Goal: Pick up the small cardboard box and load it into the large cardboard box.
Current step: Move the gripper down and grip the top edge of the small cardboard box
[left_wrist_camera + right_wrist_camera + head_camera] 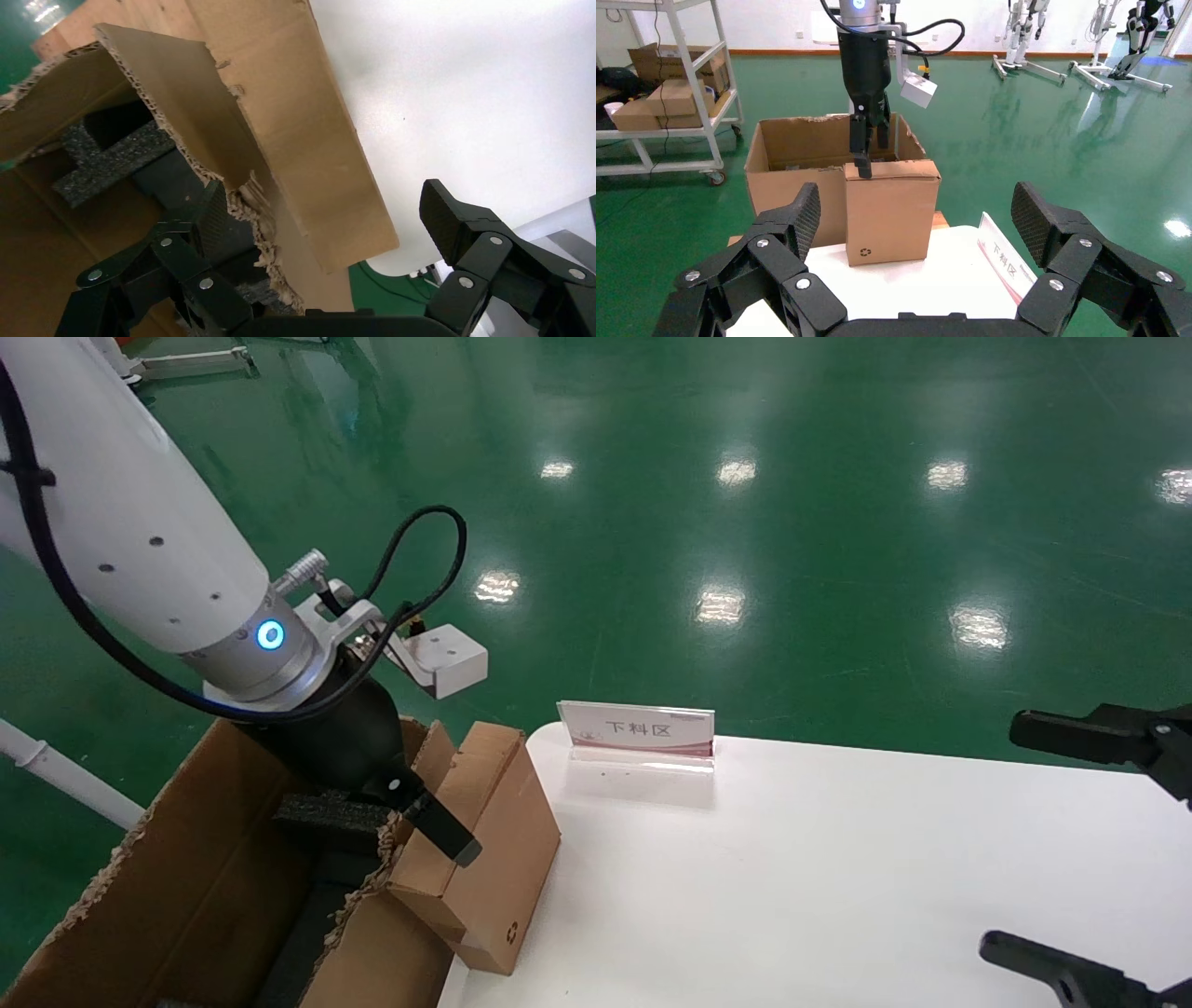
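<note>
1. Ragged large cardboard box (177,887) sits beside the table (838,896), one left finger inside its wall.
2. Small cardboard box (494,840) stands on edge, leaning on that wall, between the spread fingers.
3. Left gripper (424,808) straddles both, fingers apart.
4. Right gripper (916,225) hangs parked, fingers wide apart.

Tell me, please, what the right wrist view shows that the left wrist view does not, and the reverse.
Only the right wrist view shows the whole scene from outside: the small cardboard box standing upright on the white table with its recycling symbol, the left end effector at its top edge, a sign, and a shelf cart.

Only the left wrist view looks inside the large cardboard box: black foam blocks and the ragged corrugated edge up close.

Both show both cartons and the table, each framed by its own open end effector; the right end effector is parked farther back.
</note>
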`<action>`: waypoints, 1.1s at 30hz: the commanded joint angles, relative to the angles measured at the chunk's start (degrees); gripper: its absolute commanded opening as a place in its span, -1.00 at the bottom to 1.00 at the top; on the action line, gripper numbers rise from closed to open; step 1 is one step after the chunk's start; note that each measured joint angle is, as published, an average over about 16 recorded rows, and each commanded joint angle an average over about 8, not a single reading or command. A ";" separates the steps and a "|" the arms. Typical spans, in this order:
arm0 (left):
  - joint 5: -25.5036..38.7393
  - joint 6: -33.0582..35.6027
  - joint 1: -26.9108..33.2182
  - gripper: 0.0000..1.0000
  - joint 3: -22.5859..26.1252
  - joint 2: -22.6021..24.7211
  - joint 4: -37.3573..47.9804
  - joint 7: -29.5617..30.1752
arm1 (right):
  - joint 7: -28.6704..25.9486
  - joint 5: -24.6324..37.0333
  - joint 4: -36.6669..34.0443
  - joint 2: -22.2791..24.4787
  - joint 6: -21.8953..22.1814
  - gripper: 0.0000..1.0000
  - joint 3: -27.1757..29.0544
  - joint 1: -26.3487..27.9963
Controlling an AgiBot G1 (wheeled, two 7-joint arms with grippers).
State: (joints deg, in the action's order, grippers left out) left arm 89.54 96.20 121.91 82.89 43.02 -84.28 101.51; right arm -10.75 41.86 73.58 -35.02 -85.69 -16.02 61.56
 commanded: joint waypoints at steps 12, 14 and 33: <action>1.93 -2.81 -3.09 1.00 1.15 -0.60 0.11 0.93 | 0.00 0.00 0.00 0.00 0.00 1.00 0.00 0.00; 2.38 -3.44 -3.57 1.00 1.25 -0.56 0.19 0.96 | 0.00 0.00 0.00 0.00 0.00 1.00 0.00 0.00; 3.86 -7.74 -5.73 -1.00 0.62 -0.92 0.62 -0.01 | 0.00 0.00 0.00 0.00 0.00 -1.00 0.00 0.00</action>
State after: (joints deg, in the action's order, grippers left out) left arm 93.39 88.54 116.22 83.53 42.11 -83.67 101.52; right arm -10.75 41.86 73.58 -35.02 -85.69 -16.02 61.56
